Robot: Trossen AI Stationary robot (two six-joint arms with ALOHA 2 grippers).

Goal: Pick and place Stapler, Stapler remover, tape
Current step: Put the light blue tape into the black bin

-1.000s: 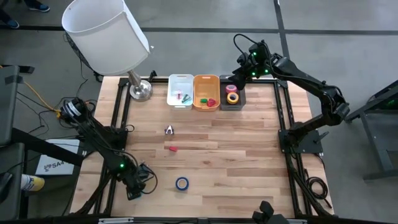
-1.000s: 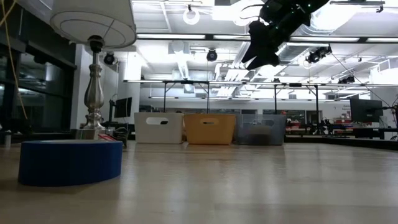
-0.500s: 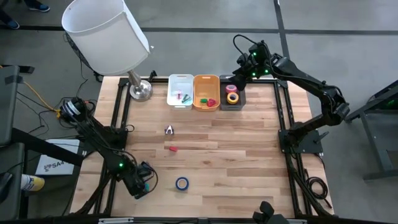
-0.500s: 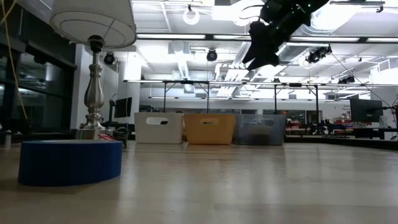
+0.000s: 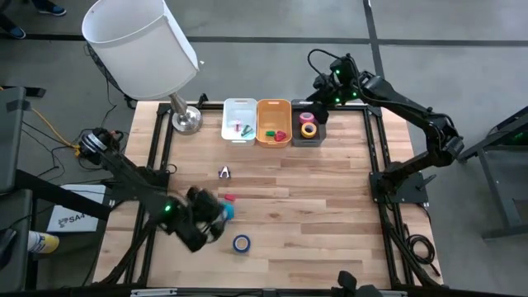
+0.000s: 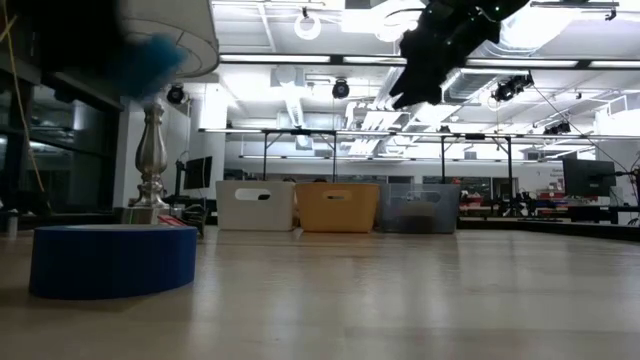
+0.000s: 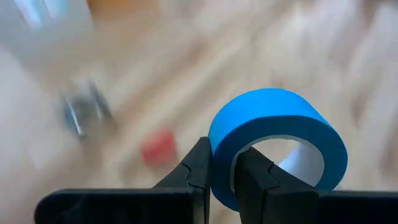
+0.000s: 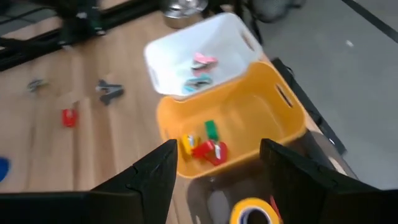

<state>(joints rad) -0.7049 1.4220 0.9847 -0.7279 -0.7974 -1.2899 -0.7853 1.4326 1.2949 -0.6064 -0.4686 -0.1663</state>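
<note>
My left gripper (image 7: 222,160) is shut on a blue tape roll (image 7: 273,134) and hovers over the near-left part of the table (image 5: 219,214). It shows only as a blur in the low view (image 6: 150,55). A second blue roll (image 5: 241,242) lies flat on the wood near the near edge (image 6: 110,260). A silver stapler remover (image 5: 224,172) and a small red stapler (image 5: 228,198) lie left of the table's middle. My right gripper (image 8: 217,186) is open and empty, raised over the dark bin (image 5: 308,124), which holds a yellow roll (image 8: 255,214) and a pink one. My left gripper pinches the wall of the blue roll (image 7: 221,149), with one finger (image 7: 252,177) inside the open centre and the other finger (image 7: 198,168) outside. The roll is lifted clear of the table, its open centre facing up and ahead of the fingers.
Three bins stand in a row at the far edge: white (image 5: 239,120), orange (image 5: 274,122) with small red and green items, and the dark one. A lamp with a white shade (image 5: 140,45) stands on its base (image 5: 187,120) at the far-left corner.
My left arm has swung fast from over the table's near-left part toward the right and far, over the table, rising as it went and carrying the blue roll. The right arm has kept its place over the dark bin.
</note>
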